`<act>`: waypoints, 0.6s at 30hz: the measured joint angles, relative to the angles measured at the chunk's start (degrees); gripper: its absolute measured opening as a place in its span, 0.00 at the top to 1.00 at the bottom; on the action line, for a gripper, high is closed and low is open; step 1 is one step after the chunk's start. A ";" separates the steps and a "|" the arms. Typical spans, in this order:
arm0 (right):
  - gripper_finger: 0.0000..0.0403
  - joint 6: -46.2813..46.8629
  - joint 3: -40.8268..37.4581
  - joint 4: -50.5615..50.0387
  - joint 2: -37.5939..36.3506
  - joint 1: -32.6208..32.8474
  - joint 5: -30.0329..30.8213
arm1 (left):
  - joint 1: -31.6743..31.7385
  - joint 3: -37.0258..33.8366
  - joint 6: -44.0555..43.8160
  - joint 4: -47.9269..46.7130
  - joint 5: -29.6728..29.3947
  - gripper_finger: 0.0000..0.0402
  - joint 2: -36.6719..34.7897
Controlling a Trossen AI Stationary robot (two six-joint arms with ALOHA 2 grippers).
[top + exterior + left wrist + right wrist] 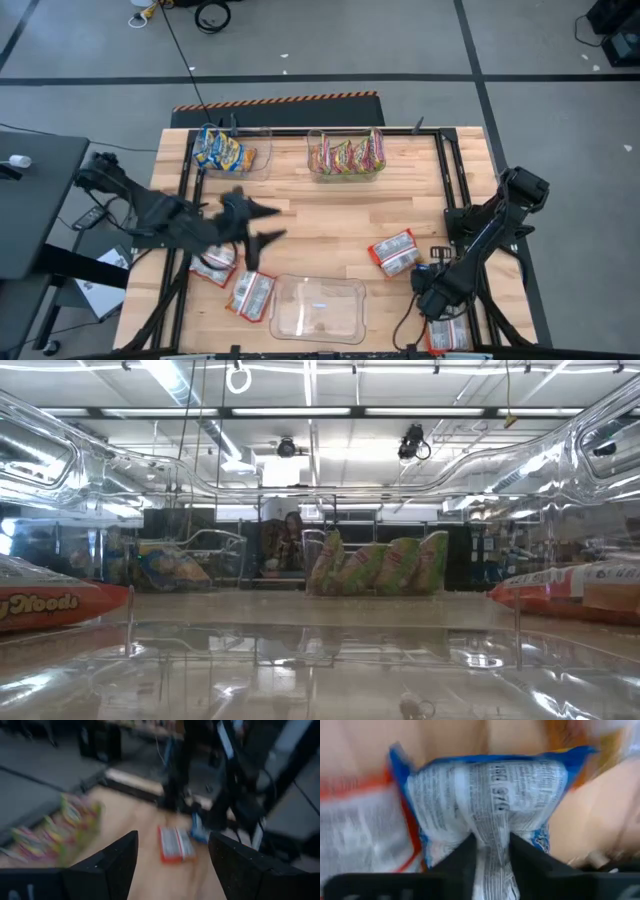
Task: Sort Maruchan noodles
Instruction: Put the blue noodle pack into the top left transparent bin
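Note:
My right gripper (492,857) is shut on a blue noodle packet (490,795) at the table's right near side, next to a red-silver packet (395,252). In the high view only a blue bit of the held packet (421,268) shows by the right gripper (428,278). My left gripper (262,225) is open above bare wood left of centre, holding nothing. Two red-silver packets (215,266) (250,295) lie flat near it. The left wrist view looks past the open left gripper (172,865) toward the red-silver packet (175,844). My right gripper pinches the blue packet between its two fingers (467,857) at the middle of its white printed back (492,837). The plastic bunches into a ridge between the fingers. I cannot tell whether the packet is lifted clear of the table.
At the far edge stand a clear bin of blue-yellow packets (228,152) and a clear bin of green/pink packets (347,157). A clear bin (318,308) with nothing in it sits at the near edge. Another packet (447,335) lies at the near right corner. Black rails (455,170) frame the table.

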 joint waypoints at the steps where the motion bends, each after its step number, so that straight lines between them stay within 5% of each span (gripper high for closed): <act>1: 0.82 0.17 -0.05 -0.33 -0.78 -0.41 0.60 | 0.10 0.00 1.44 1.71 -0.80 0.39 -1.06; 4: 0.96 2.61 0.43 -4.33 -4.83 -1.97 0.50 | -0.64 0.00 10.71 8.36 -1.54 0.41 -4.40; 10: 0.98 6.84 9.90 -16.74 -14.98 -6.73 4.85 | -0.60 0.02 25.79 18.39 2.65 0.42 -10.32; 18: 0.99 0.27 17.99 -1.85 -26.83 -20.06 22.38 | 8.93 -0.04 22.79 20.50 12.82 0.40 -10.38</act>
